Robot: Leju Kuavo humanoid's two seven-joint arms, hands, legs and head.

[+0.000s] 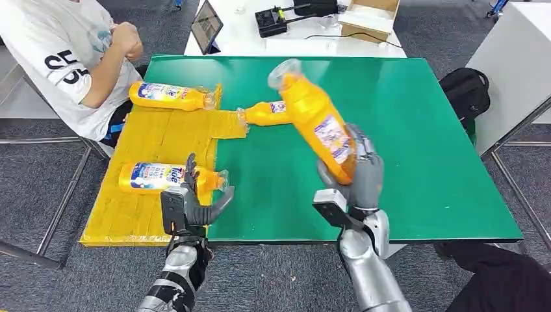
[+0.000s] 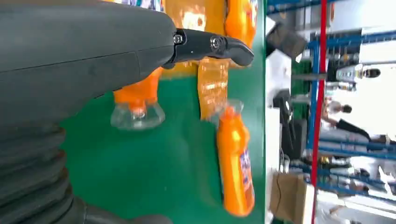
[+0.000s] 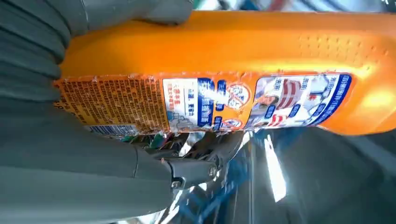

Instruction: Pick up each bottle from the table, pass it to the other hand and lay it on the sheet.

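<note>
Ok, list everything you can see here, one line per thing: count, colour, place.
bottles: four, orange; two lying on the sheet, one lying on the table by the sheet's edge, one raised in the right hand
sheet: one, yellow, left part of the table
table: one, green top
tablet: one, dark, white table behind
cardboard box: one, brown, same white table
backpack: one, black, floor at right
person: one, white shirt, seated far left
left hand: open, near edge of sheet
right hand: grips the raised bottle

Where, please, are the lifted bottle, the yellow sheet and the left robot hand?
lifted bottle (image 1: 317, 120), head view, on its orange body.
yellow sheet (image 1: 164, 138), head view, on a bare patch between the bottles.
left robot hand (image 1: 190, 203), head view, on its middle.
</note>
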